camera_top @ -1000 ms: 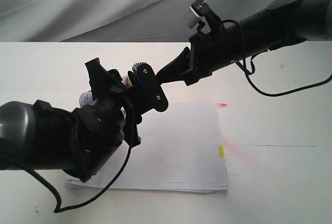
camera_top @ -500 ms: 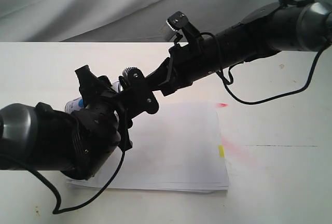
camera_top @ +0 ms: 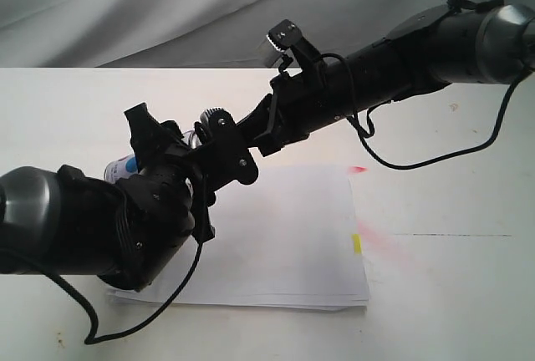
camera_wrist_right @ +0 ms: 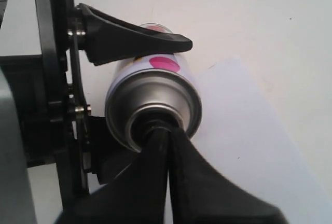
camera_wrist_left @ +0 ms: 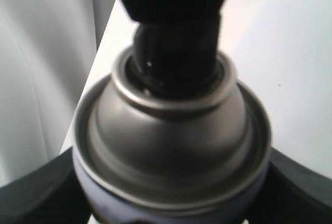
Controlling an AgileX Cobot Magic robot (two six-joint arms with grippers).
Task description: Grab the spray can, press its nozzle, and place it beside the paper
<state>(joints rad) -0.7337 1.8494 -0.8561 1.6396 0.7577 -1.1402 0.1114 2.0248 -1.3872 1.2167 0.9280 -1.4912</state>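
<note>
My left gripper (camera_top: pixel 180 150) is shut on the spray can (camera_top: pixel 122 165) and holds it tilted above the left part of the paper (camera_top: pixel 288 236). In the left wrist view the silver dome of the spray can (camera_wrist_left: pixel 171 146) fills the frame between my two fingers (camera_wrist_left: pixel 36 193). My right gripper (camera_top: pixel 244 124) is shut, and its joined fingertips (camera_wrist_right: pixel 165 133) rest on the black nozzle (camera_wrist_left: pixel 176 58) at the can's (camera_wrist_right: pixel 153 97) top. A pink dot shows on the can's white side.
The white table (camera_top: pixel 451 294) carries the paper, which has a yellow edge mark (camera_top: pixel 356 244). A faint red spray stain (camera_top: pixel 358 169) lies by the paper's far right corner. A grey cloth backdrop (camera_top: pixel 167 10) hangs behind. Cables trail from both arms.
Both arms have shifted left and now hold still. The right gripper's tips now sit on the can's top, and more of the can shows past the left gripper.
</note>
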